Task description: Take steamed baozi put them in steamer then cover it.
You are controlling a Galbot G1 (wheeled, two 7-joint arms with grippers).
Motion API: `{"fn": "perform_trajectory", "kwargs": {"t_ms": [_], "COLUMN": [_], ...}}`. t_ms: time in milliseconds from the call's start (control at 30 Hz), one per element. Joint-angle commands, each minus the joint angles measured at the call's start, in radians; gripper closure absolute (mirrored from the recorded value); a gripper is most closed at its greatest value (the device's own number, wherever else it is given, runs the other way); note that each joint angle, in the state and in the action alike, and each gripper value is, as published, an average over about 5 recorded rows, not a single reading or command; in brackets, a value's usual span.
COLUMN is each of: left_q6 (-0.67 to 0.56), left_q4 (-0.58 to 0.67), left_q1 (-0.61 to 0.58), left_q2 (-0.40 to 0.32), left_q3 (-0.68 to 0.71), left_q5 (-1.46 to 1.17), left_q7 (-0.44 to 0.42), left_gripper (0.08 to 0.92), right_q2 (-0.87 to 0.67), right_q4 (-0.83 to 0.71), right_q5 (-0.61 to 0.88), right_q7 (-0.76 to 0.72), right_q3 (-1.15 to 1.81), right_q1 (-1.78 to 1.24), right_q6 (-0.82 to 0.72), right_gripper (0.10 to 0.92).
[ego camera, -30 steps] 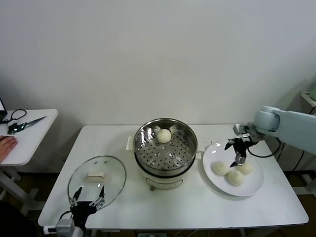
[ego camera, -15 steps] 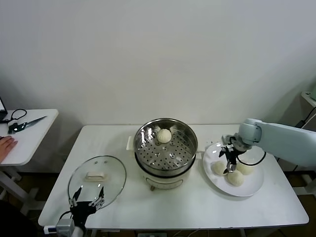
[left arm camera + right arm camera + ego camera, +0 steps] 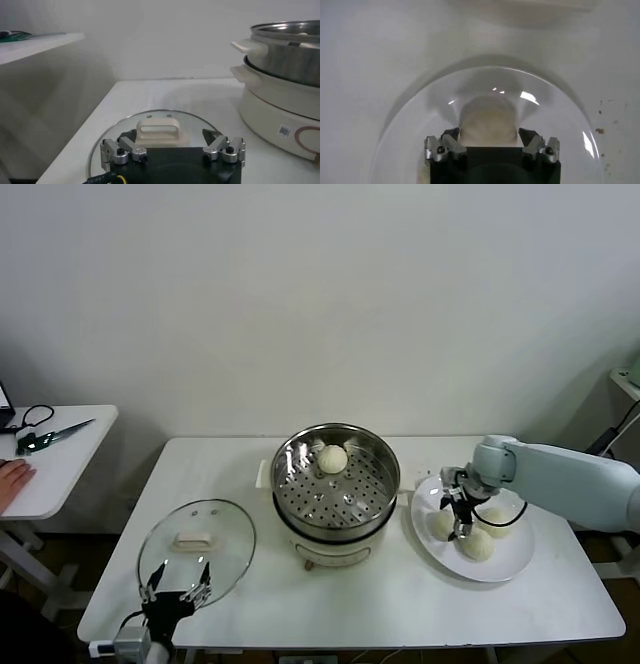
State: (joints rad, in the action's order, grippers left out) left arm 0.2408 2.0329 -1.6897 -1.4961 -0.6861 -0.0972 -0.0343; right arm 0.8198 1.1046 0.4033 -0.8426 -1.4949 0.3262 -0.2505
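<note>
Three baozi [image 3: 476, 534] lie on the plate [image 3: 512, 561], right of the steamer [image 3: 335, 484] (one bun inside). The right gripper [image 3: 458, 525] straddles the leftmost bun, jaws apart, not yet pinching; close gently, lift straight. Left gripper [image 3: 176, 591] waits open near the cover [image 3: 197, 546].

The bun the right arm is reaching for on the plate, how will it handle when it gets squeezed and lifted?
The bun looks like soft, puffy dough, so it will probably dent under the right gripper jaws. It seems light for its size. Being round, it might roll on the smooth plate if nudged.
</note>
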Motion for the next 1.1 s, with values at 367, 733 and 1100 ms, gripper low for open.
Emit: {"fn": "perform_trajectory", "kwargs": {"t_ms": [367, 733, 1100], "left_q6": [0.003, 0.016, 0.017], "left_q4": [0.003, 0.018, 0.029], "left_q1": [0.006, 0.019, 0.015], "left_q2": [0.0, 0.007, 0.006], "left_q3": [0.002, 0.01, 0.023], "left_q5": [0.0, 0.003, 0.004], "left_q7": [0.0, -0.003, -0.002], "left_gripper": [0.177, 0.177, 0.177], "right_q2": [-0.015, 0.133, 0.288], "right_q4": [0.046, 0.153, 0.414], "right_q5": [0.069, 0.408, 0.66], "right_q7": [-0.047, -0.168, 0.071], "right_q3": [-0.095, -0.375, -0.101], "right_q1": [0.217, 0.883, 0.768], "right_q6": [0.023, 0.062, -0.177], "right_gripper": [0.363, 0.364, 0.364]}}
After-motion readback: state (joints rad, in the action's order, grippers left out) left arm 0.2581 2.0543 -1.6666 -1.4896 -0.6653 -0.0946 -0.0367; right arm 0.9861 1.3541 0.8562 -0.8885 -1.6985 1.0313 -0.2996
